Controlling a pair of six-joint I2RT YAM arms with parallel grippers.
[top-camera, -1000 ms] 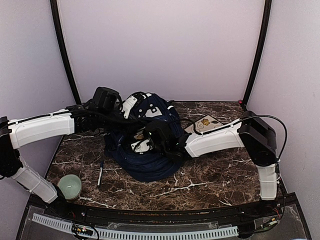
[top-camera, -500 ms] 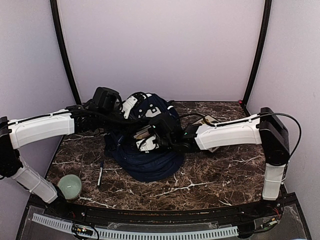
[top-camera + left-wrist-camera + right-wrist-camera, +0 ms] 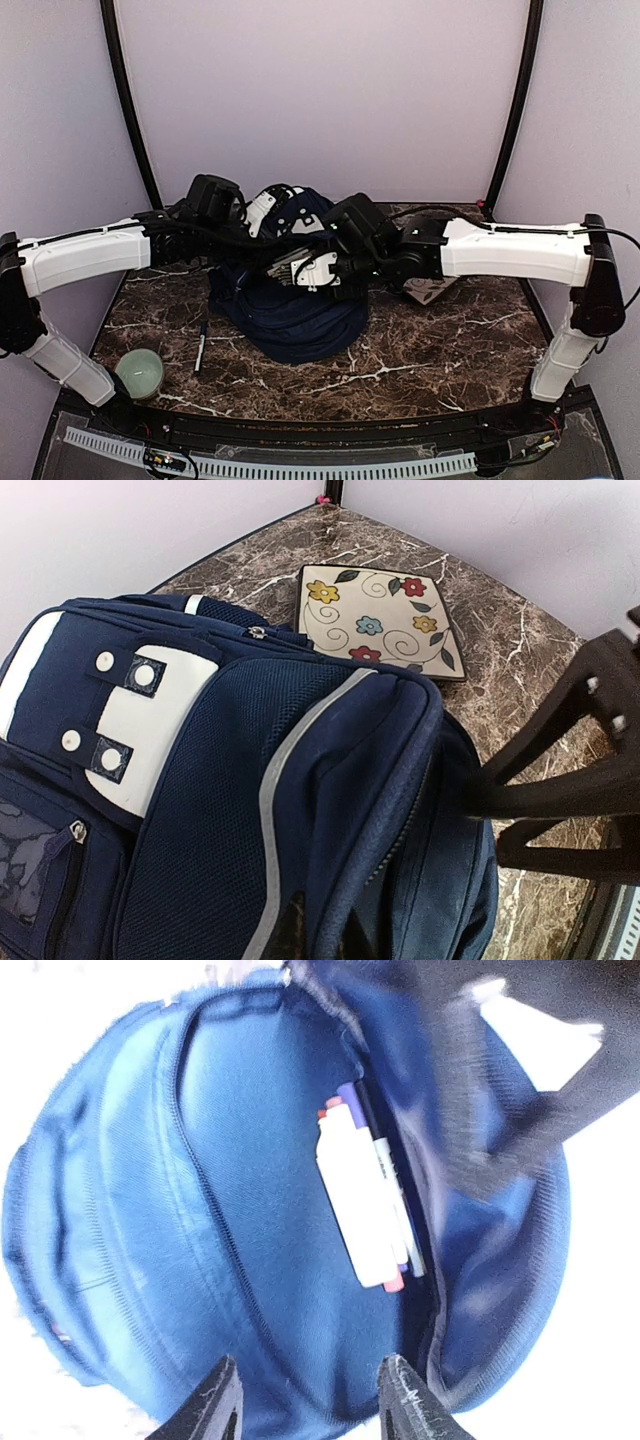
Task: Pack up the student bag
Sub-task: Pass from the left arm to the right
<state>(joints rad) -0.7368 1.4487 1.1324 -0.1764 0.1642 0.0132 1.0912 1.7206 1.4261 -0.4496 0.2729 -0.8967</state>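
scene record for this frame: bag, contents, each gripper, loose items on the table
bag: navy, mid-table, main compartment open
contents: a few markers lying together on the lining
left gripper: jaws shut on the bag's edge
right gripper: jaws open, empty, over the opening
plate: flowered, flat, right of the bag, not touched by either gripper
pen: on table, left of the bag
green cup: near left corner
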